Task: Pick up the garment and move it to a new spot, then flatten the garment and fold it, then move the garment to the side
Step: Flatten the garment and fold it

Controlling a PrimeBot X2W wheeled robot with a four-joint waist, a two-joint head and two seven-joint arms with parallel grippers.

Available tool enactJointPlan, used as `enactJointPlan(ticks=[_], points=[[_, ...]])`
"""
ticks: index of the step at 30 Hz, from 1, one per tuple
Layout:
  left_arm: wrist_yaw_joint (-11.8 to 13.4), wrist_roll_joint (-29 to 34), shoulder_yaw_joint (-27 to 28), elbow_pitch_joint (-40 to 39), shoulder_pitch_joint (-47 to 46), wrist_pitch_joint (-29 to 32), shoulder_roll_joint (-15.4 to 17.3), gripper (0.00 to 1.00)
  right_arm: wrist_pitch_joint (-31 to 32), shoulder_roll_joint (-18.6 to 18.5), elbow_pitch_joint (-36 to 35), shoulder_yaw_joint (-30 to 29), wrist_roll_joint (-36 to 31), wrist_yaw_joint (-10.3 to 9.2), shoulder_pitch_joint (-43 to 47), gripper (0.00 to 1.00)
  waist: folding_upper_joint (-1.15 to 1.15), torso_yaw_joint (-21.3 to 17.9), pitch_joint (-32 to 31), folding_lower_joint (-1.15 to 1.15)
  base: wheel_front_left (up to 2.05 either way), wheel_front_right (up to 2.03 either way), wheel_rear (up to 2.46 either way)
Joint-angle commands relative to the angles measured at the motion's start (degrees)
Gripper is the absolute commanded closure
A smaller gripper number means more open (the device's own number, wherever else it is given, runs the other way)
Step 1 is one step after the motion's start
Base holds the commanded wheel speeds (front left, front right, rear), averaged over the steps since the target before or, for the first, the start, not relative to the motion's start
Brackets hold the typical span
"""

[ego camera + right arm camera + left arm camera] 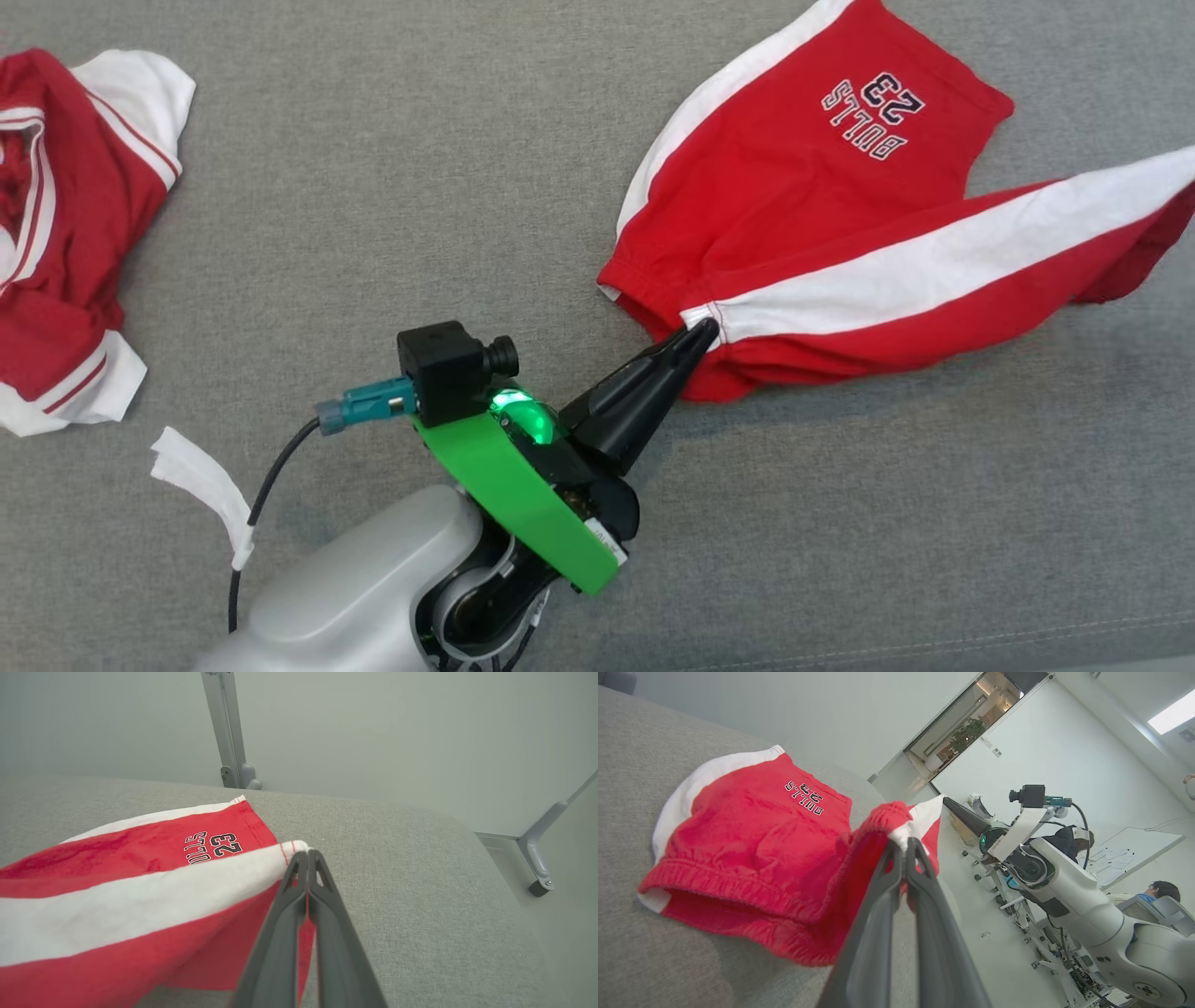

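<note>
The garment [822, 187] is bright red with broad white side stripes and black, white-edged "BULLS 23" lettering; the counter [392, 187] is plain grey. A second garment [65, 280] is darker red with white, red-striped trim.

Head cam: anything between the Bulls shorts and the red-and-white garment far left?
In the head view, bare grey upholstery up top; lower down, the left end effector, shut on the shorts, and its wrist camera.

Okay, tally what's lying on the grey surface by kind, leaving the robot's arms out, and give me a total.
Red shorts: 1
Crumpled red and white garment: 1
Total: 2
</note>
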Motion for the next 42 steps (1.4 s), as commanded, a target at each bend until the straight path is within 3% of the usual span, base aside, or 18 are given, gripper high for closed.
enactJointPlan(ticks=[1,9,15,20,29,30,31,32,33,37,42], points=[[0.1,-1.0,0.2,0.3,-0.9,-0.2,-0.3,1.00,0.8,-0.5,0.6,0.3,0.3,-0.06,-1.9,1.00,0.00,2.7,2.7,0.00,0.00,0.00,0.00],[0.1,-7.7,1.5,2.2,-3.8,-0.2,-4.7,1.00,6.8,-3.7,7.2,5.3,-0.2,-0.06,-17.5,1.00,0.00,7.2,7.4,0.00,0.00,0.00,0.00],[0.1,-11.6,3.7,4.8,-5.5,-0.2,-7.8,1.00,10.5,-3.9,13.3,11.3,-1.5,-0.06,-29.6,1.00,0.00,9.4,10.7,0.00,0.00,0.00,0.00],[0.1,-11.2,5.4,7.1,-6.9,-0.1,-9.8,1.00,11.6,-4.1,18.3,17.2,-3.4,-0.06,-37.7,1.00,0.00,11.3,13.3,0.00,0.00,0.00,0.00],[0.1,-8.0,7.8,9.8,-7.5,-0.2,-12.7,1.00,6.8,-4.0,27.0,26.1,-6.5,-0.07,-47.7,1.00,0.00,13.3,15.6,0.00,0.00,0.00,0.00],[0.1,-7.8,7.8,10.1,-7.4,-0.2,-12.8,0.93,6.2,-3.7,28.1,26.8,-6.3,-0.06,-48.3,0.89,0.00,13.3,15.7,0.00,0.00,0.00,0.00],[0.1,-7.7,7.7,10.4,-7.3,-0.1,-13.0,0.73,5.6,-3.3,29.1,27.7,-6.2,-0.06,-48.7,0.75,0.00,13.4,15.6,0.00,0.00,0.00,0.00],[0.1,-7.5,7.7,10.8,-7.1,-0.1,-13.0,0.36,5.0,-3.1,30.2,28.4,-6.1,-0.06,-49.1,0.49,0.00,13.4,15.4,0.00,0.00,0.00,0.00],[0.1,-7.3,7.8,11.2,-6.9,-0.1,-13.0,0.01,3.9,-2.8,31.0,29.1,-6.1,-0.07,-49.6,0.00,0.00,13.3,15.2,0.00,0.00,0.00,0.00],[0.1,-4.8,8.2,12.3,-6.2,-0.1,-12.7,0.00,-0.1,-1.7,33.9,30.6,-5.9,-0.07,-50.1,0.00,0.00,12.8,13.7,0.00,0.00,0.00,0.00],[0.1,8.3,10.1,19.0,-3.7,-0.1,-11.5,0.00,-8.0,0.1,38.4,30.7,-4.4,-0.07,-46.7,0.00,0.00,11.4,9.4,0.00,0.00,0.00,0.00]])
